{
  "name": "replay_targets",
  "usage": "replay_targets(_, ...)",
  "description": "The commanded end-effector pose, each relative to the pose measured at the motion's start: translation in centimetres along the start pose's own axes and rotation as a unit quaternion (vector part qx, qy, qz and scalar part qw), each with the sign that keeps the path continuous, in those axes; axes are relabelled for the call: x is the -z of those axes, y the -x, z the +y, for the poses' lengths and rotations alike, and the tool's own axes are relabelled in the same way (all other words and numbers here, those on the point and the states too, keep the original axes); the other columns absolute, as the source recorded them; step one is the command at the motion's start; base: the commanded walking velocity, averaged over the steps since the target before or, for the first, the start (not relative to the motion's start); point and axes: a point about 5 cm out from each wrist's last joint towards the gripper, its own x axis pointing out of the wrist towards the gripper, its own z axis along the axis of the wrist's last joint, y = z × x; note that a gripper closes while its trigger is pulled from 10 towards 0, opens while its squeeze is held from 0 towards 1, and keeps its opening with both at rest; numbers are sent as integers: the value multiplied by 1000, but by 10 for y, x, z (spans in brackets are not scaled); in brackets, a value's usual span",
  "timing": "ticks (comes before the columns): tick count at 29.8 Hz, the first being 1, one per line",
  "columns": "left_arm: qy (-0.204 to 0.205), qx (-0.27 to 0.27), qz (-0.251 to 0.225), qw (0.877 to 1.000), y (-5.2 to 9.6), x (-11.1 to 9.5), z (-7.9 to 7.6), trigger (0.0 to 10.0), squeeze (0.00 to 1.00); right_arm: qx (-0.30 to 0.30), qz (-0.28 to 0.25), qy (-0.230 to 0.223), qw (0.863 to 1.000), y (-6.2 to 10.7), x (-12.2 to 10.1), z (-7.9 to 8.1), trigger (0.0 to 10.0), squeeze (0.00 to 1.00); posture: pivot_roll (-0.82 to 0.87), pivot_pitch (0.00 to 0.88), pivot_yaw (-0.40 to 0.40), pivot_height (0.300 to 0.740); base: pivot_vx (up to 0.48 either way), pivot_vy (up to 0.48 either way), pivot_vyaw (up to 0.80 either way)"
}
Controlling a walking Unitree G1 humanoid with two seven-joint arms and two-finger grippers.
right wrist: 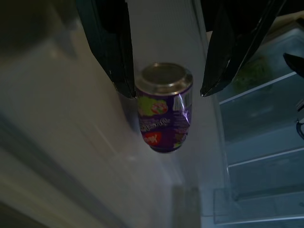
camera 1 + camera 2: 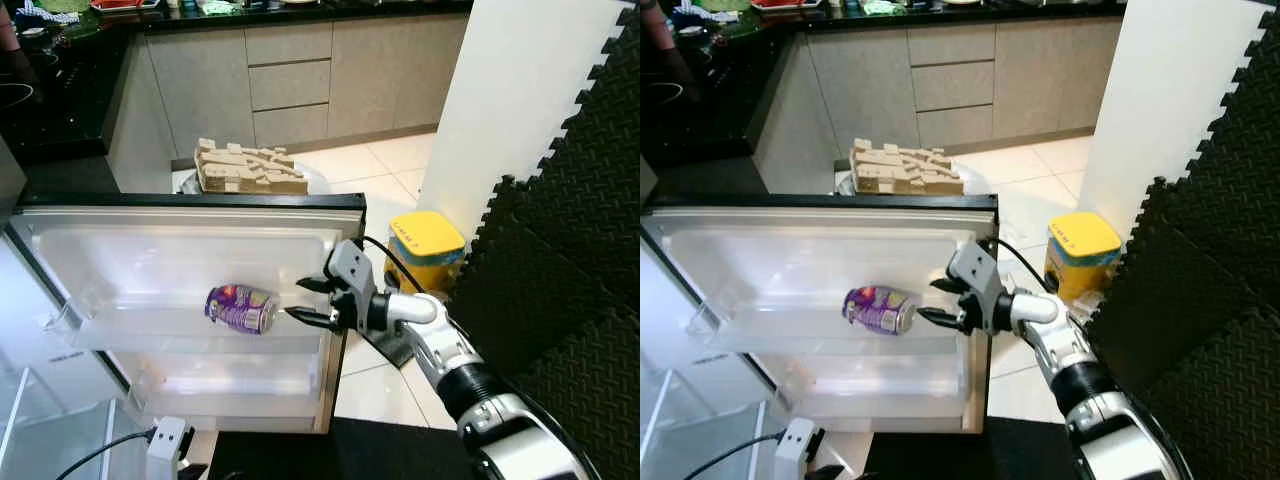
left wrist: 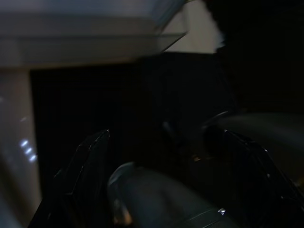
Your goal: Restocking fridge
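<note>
The right gripper [image 2: 305, 301] is spread wide and holds nothing, just to the right of a purple can [image 2: 240, 307]. The can lies on its side in a shelf of the open fridge door [image 2: 190, 300], apart from the fingers. Further right, a yellow tub [image 2: 424, 250] stands on the tiled floor [image 2: 375, 170]. The left gripper [image 3: 161, 190] hangs in shade, its fingers apart.

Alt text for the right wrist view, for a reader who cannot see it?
A purple drink can lies on a white fridge door shelf, its silver end toward the camera, just beyond the right gripper; its two black fingers are spread apart, not touching it. Clear fridge shelves show beside.
</note>
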Motion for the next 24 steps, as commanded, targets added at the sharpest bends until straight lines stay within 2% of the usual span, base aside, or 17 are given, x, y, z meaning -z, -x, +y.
replay_targets(1,-1,-10,12,1000,-3,8,-5,10000,0,-8,13,8,1000,-4,2,2,10000,0,-53,41,-37,740,0,0,0)
replay_targets(9,14,-69,47,996,2,35,-8,10000,0,13,37,23,999,-20,-3,-3,10000,0,-36,68,-44,740,0,0,0)
replay_targets(18,9,-80,65,995,5,46,-11,10000,0,10,20,36,999,-25,-20,-14,10000,0,-30,98,-40,740,0,0,0)
replay_targets(24,3,-81,70,994,5,49,-12,10000,0,13,10,27,1000,-26,-28,-19,10000,0,-24,105,-41,740,0,0,663)
